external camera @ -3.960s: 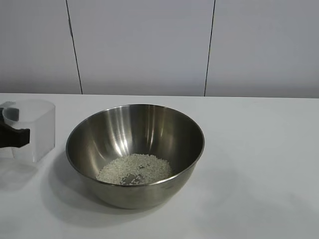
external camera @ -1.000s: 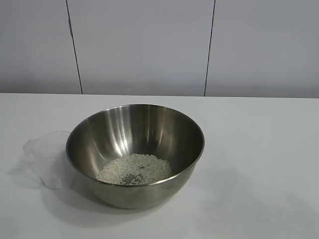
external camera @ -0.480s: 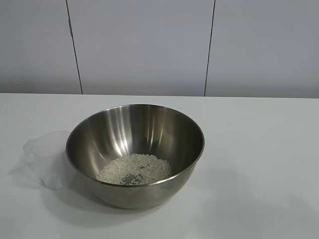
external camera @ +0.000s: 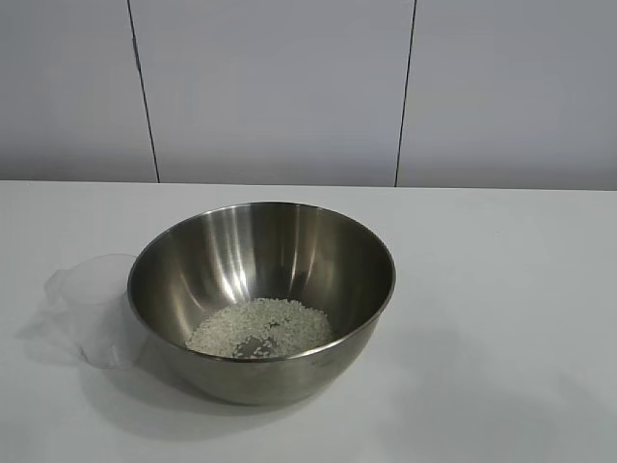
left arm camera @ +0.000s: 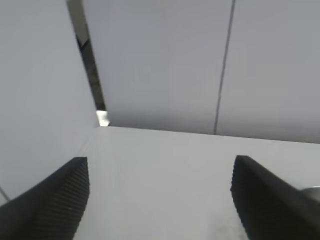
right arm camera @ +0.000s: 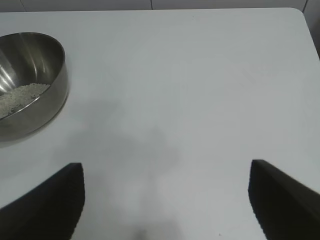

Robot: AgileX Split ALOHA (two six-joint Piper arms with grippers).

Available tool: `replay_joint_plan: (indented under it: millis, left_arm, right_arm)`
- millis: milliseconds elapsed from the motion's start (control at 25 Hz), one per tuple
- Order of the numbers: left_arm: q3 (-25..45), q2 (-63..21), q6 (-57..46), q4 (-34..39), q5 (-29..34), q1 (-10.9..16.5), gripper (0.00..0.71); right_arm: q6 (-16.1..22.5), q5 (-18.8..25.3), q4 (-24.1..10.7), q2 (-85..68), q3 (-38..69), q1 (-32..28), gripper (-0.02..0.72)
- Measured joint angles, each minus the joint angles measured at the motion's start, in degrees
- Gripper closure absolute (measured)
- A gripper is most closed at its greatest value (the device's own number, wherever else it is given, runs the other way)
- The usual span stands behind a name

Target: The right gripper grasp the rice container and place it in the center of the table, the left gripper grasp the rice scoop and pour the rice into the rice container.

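The worktop (external camera: pixel 501 289) is white and matte and spans the whole exterior view, with pale wall panels behind it. The bowl (external camera: pixel 261 299) stands upright on it near the middle, a large shiny steel one, and it also shows at the edge of the right wrist view (right arm camera: pixel 27 82). The rice (external camera: pixel 258 328) lies in a loose white pile at the bottom of the bowl, a small bare patch of steel showing within it. The scoop (external camera: pixel 93 309), a small clear plastic cup with a little spout, stands upright and empty on the worktop just beside the bowl, on the left arm's side; whether it touches the bowl's wall I cannot tell.

The right end effector (right arm camera: pixel 167 200) hangs over bare worktop well apart from the bowl, its two black fingers (right arm camera: pixel 47 205) spread wide and holding nothing. The left end effector (left arm camera: pixel 160 200) is likewise spread wide and empty, looking toward the wall over the worktop; only a sliver of the bowl's rim shows past one finger.
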Motion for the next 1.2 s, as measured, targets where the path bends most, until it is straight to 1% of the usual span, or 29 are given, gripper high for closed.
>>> replay_joint_plan:
  millis: [280,400,680,760,880,1200]
  left_arm:
    - [12.8,-12.0,-2.6,0.1,2.4,-0.2,0.142]
    - [17.2,-16.1,-3.1,0.2,1.9,-0.2,0.142]
    - [26.9,-16.7,-3.2,0.5,0.4,-0.6,0.142]
    - [29.3,-16.6,-3.2,0.6,-1.0,-0.6,0.142]
    - [30.1,-16.6,-3.2,0.8,-2.4,-0.6,0.142]
    - [30.3,-16.6,-3.2,0.8,-3.2,-0.6,0.142]
  right_arm:
    - [0.0,0.0,0.0,0.0,0.0,0.0,0.093]
    - [0.0,0.0,0.0,0.0,0.0,0.0,0.093]
    - [0.0,-0.1,0.1,0.0,0.0,0.0,0.093]
    - [0.0,-0.1,0.2,0.0,0.0,0.0,0.093]
    - [0.0,-0.1,0.2,0.0,0.0,0.0,0.093]
    - [0.0,-0.1,0.2,0.0,0.0,0.0,0.093]
